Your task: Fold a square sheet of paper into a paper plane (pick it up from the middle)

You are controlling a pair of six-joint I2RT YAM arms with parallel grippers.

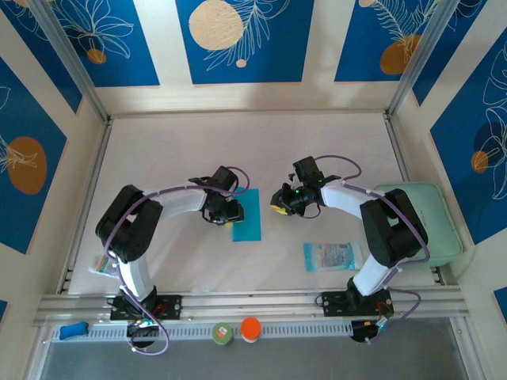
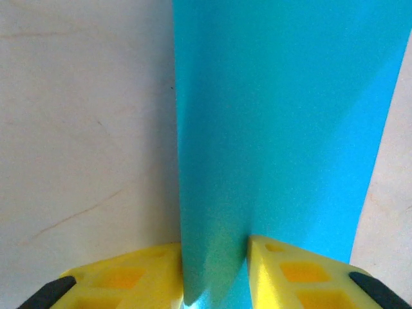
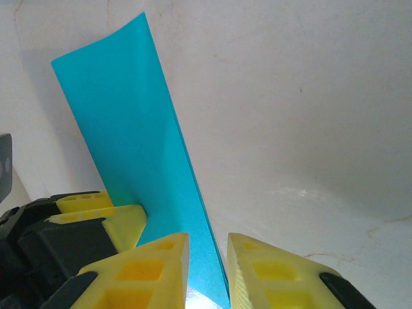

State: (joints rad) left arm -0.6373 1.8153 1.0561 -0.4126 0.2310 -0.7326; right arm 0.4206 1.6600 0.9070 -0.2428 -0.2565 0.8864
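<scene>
Table [image 1: 182, 150]: pale, bare across most of its surface.

Mint-green rounded pad [image 1: 432, 229]: lies at the right edge of the table, well apart from the work.

Square sheet of paper [image 1: 247, 218]: plain cyan-turquoise and unprinted. It sits near mid-table between the two grippers. From above its outline is a narrow upright rectangle. In the right wrist view one long strip stands tilted up off the table, its far corner curling slightly. A straight lengthwise line divides a lighter band from a darker one. Edges are clean, with no tears visible.

Pale printed packet [image 1: 333, 256]: lies flat, nearer the arm bases and right of the sheet, apart from it.

Left gripper [image 2: 215, 257]: at the sheet's left edge. The yellow fingers are opening around the paper, which fills the gap between them from face to face.

Right gripper [image 3: 209, 248]: just beside the sheet's right edge. Its fingers stand a narrow gap apart, and the paper's edge shows beyond that gap. No grip is evident; whether it touches the sheet cannot be told.
</scene>
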